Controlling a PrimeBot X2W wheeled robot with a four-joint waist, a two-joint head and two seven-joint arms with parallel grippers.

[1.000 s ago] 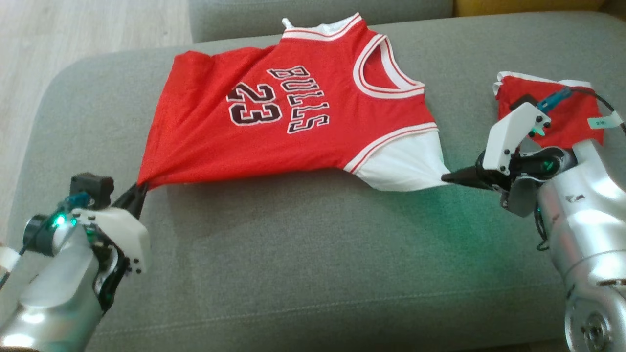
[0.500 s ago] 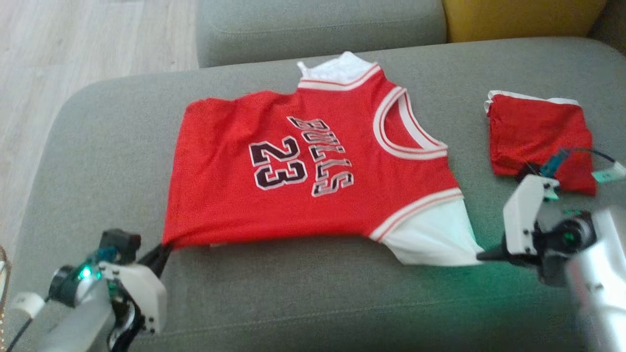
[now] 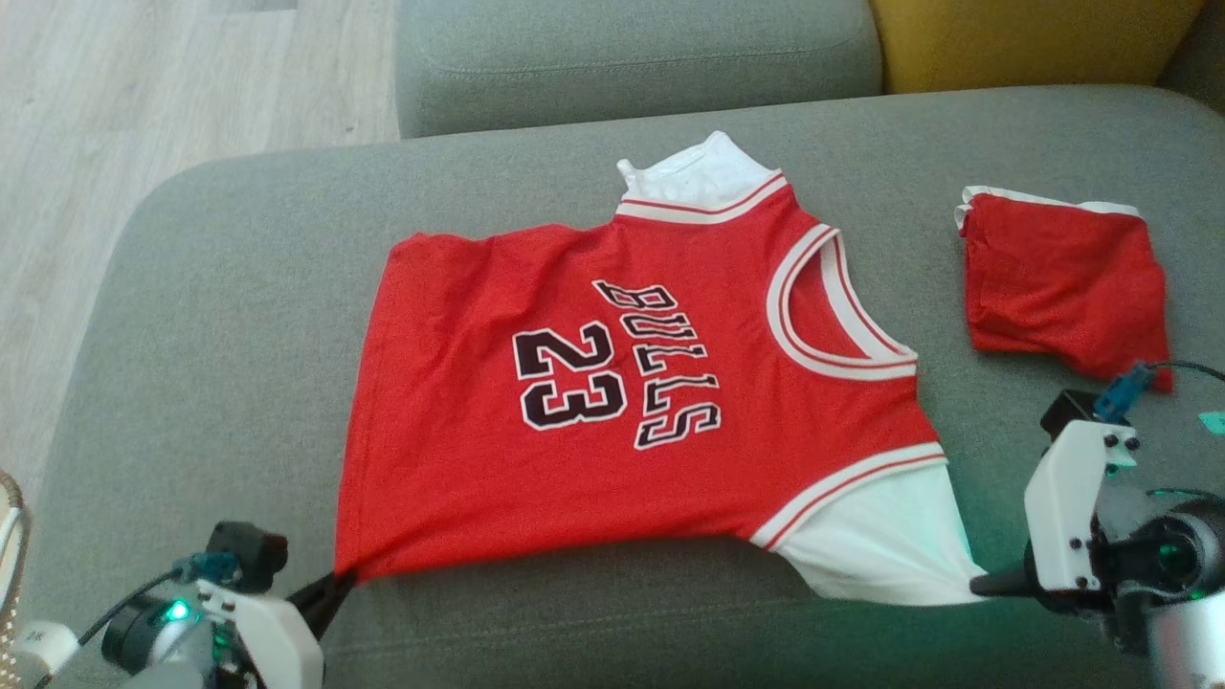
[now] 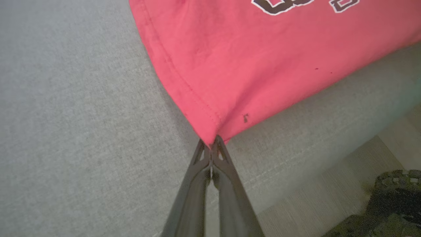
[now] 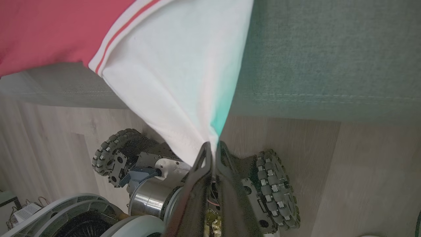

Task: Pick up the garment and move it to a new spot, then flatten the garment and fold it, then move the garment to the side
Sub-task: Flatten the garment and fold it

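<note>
Now, left fingers: the left gripper (image 4: 212,146) is pinched shut on the red hem corner (image 4: 210,130) of the garment (image 3: 450,459); the dark tips meet with just a sliver of cloth between them.
Right fingers: the right gripper (image 5: 213,148) is closed on the tip of the white sleeve (image 5: 177,82); the fabric is drawn to a point at the jaws.
Between the fingers: the garment's near edge runs in a stretched line from one pinch to the other.
Beyond the fingers: the red jersey lies face up on the grey sofa seat (image 3: 211,287), spreading away from both grippers; its far white sleeve is bunched.
Past the right fingers: a folded red piece (image 3: 1062,287) rests on the seat, apart from the garment.
Risk, grip: each hold looks thin; a harder tug could slip a corner free and let that side go slack.
Risk, pull: uneven tension would likely skew the jersey or set creases from the sleeve point.
Risk, edge: the seat's front edge sits close to both pinches; drawing further back could drag cloth over it toward the wood floor (image 5: 361,164).
Wrist views: both give each pinch close up; the left one shows dark specks near the hem corner; the right one shows the robot's wheels (image 5: 276,187) and floor beneath the fingers, so that gripper appears to hang past the seat edge.
Head view: it gives the whole spread, the "BULLS 23" lettering and the folded piece.
</note>
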